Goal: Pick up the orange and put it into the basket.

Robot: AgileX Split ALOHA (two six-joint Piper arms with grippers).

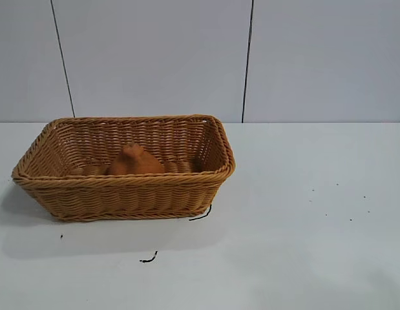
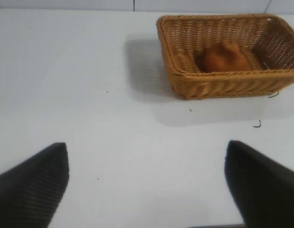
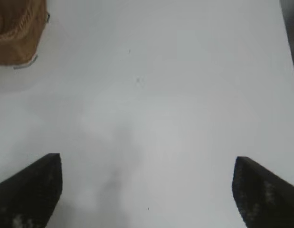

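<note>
Orange (image 1: 135, 161) rests inside the basket (image 1: 125, 192), near the worktop's (image 1: 303, 226) left rear edge. My left jaws (image 2: 147, 187) and right jaws (image 3: 147, 190) stand apart, empty, above bare worktop. Risk: an arm sweep could displace the basket. No legible markings.

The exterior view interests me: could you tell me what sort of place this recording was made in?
Probably a lab or test bench, not a home. A plain white table stands against bare pale wall panels, and it holds only a wicker basket with the orange inside. Both grippers, left gripper and right gripper, hover open over bare tabletop.
</note>
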